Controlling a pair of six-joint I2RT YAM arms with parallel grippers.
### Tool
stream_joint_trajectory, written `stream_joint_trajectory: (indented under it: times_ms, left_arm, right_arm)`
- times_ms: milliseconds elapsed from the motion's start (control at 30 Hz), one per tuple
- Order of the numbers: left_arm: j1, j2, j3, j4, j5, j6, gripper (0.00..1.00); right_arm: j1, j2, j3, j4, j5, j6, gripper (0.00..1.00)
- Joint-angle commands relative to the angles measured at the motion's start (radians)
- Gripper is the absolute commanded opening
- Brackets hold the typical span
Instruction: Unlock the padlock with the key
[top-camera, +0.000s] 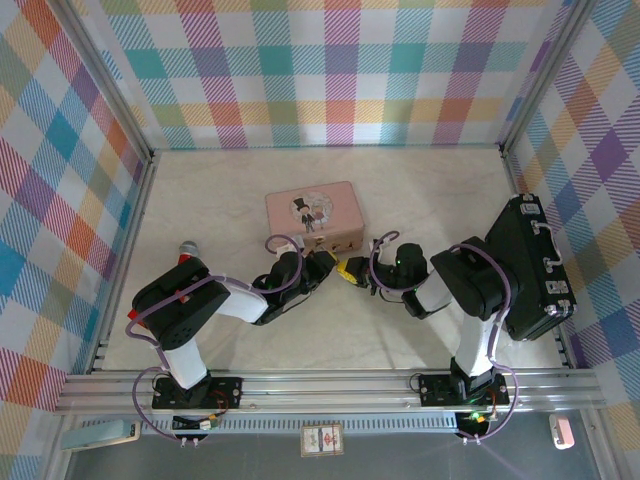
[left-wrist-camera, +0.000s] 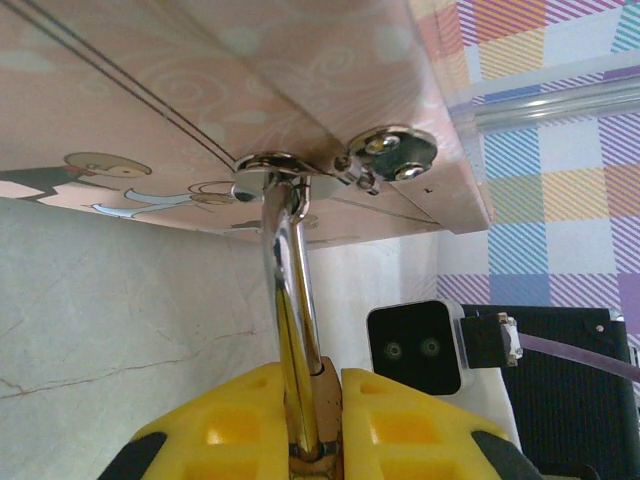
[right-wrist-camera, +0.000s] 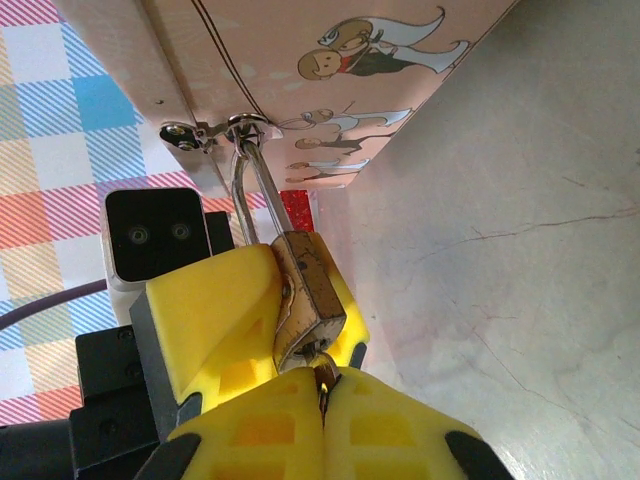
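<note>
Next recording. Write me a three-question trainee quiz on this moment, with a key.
1. Fill in: the right gripper is shut on the ____, right under the padlock.
2. Which gripper clamps the padlock's body? A) left gripper B) right gripper C) neither
3. True or false: the padlock's shackle passes through the hasp of the pink tin.
Key: 1 key; 2 A; 3 true.

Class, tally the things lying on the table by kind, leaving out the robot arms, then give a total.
pink tin: 1
padlock: 1
key: 1
toy microphone: 1
black case: 1
Total: 5
</note>
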Motion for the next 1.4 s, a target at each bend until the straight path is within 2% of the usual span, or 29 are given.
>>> stream_joint_trajectory:
  times_ms: [0,100,167,367,567,700,800,900,967,1033,1100,1200,1367]
  left_arm:
    - [-0.073,-0.063,0.035,0.054,0.113,0.033,0.06]
    - [-0.072,-0.092,0.034,-0.033,0.075,0.050,0.06]
    - [-0.064,-0.106,0.034,-0.087,0.054,0.056,0.05]
    - [-0.029,-0.108,0.005,-0.093,0.036,0.039,0.05]
    - [-0.015,-0.091,0.001,-0.109,0.045,0.009,0.04]
    - [-0.013,-0.094,0.000,-0.137,0.034,0.015,0.04]
    - [-0.006,-0.100,0.005,-0.167,0.042,0.014,0.04]
    - [-0.001,-0.116,0.025,-0.222,0.055,0.026,0.04]
    - [-0.001,-0.126,0.036,-0.260,0.061,0.037,0.04]
    - [0.000,-0.132,0.044,-0.287,0.062,0.044,0.04]
    - [0.002,-0.130,0.046,-0.289,0.064,0.041,0.04]
    - [0.002,-0.123,0.050,-0.285,0.079,0.031,0.03]
    - [0.002,-0.130,0.044,-0.297,0.098,0.027,0.03]
  right_arm:
    - [0.001,-0.003,0.057,0.090,0.049,0.001,0.00]
    - [0.001,-0.007,0.038,0.084,0.050,-0.008,0.05]
    - [0.000,-0.012,0.025,0.077,0.049,-0.020,0.14]
    - [-0.003,-0.038,-0.016,0.024,0.058,-0.061,0.37]
    - [-0.005,-0.137,-0.050,-0.108,0.067,-0.116,0.47]
    - [-0.005,-0.280,-0.035,-0.441,0.090,-0.264,0.48]
    - [0.002,-0.443,0.001,-0.756,0.150,-0.460,0.49]
    - [0.077,-0.650,0.080,-1.146,0.341,-0.724,0.49]
    - [0.143,-0.751,0.104,-1.281,0.480,-0.864,0.49]
    - [0.179,-0.831,0.082,-1.292,0.521,-0.974,0.48]
    - [0.218,-0.889,0.043,-1.246,0.532,-1.086,0.48]
    - [0.311,-0.945,-0.011,-1.176,0.620,-1.251,0.49]
    - [0.397,-0.973,-0.072,-1.041,0.617,-1.415,0.50]
